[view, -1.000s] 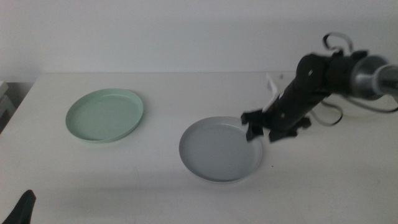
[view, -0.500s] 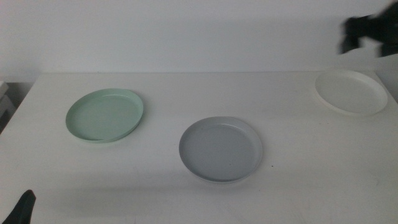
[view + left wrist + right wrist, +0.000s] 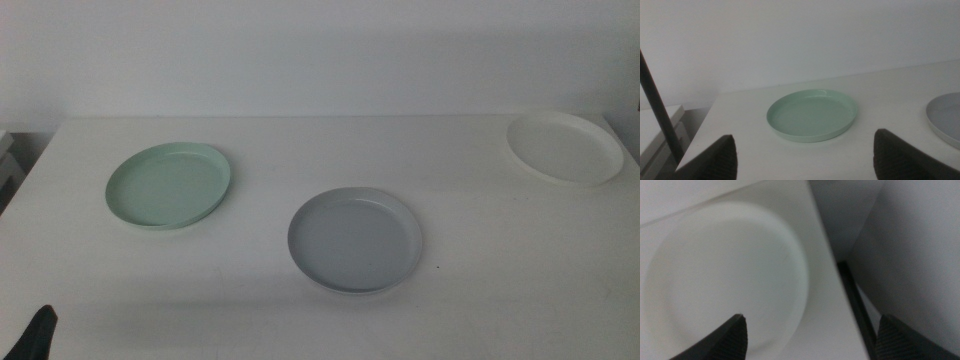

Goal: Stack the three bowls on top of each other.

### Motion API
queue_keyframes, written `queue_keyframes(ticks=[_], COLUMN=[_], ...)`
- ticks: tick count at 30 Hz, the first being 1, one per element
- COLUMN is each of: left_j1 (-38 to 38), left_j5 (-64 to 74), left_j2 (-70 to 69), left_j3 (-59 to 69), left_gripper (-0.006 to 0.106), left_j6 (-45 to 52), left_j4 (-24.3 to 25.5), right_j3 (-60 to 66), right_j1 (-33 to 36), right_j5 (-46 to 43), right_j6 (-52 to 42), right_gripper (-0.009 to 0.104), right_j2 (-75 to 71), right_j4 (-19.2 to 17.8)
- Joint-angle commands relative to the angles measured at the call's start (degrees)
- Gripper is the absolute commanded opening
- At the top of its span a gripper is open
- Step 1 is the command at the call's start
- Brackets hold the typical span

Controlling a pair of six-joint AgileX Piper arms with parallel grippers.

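1. The right end effector (image 3: 810, 330), beside the grey bowl (image 3: 355, 240) a second ago, is now off to the right of the white bowl (image 3: 563, 148), jaws apart and empty.
2. Mint green bowl (image 3: 168, 186) is sitting apart on the tabletop (image 3: 300, 150); no stacking is underway yet.
3. Left end effector (image 3: 805, 155) is waiting, jaws apart.

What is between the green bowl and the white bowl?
The grey bowl sits between the green bowl and white bowl, slightly nearer the camera, in the middle view.

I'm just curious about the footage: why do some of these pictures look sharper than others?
Middle view: dim, even light, all three dishes crisp; the grey bowl casts a soft shadow. Left wrist view: the mint green bowl is sharp, the left gripper blurred at the edge. Right wrist view: the white bowl is smeared, washed out against the table.
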Motion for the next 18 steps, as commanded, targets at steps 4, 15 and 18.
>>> queue_keyframes(ticks=[4, 15, 18], left_j1=[0.0, 0.0, 0.0], left_j5=[-4.02, -4.02, -4.02], left_j2=[-0.84, -0.84, -0.84], left_j3=[0.35, 0.35, 0.35], left_gripper=[0.09, 0.09, 0.09], left_j6=[-0.52, -0.52, -0.52], left_j4=[-0.24, -0.24, -0.24], right_j3=[-3.79, -4.08, -4.08], right_j1=[-1.34, -1.24, -1.24], right_j5=[-9.96, -18.65, -19.6], right_j6=[-0.43, -1.66, -3.4], right_gripper=[0.067, 0.063, 0.062], right_j2=[1.53, 9.66, 11.1], right_j4=[0.17, 0.6, 2.41])
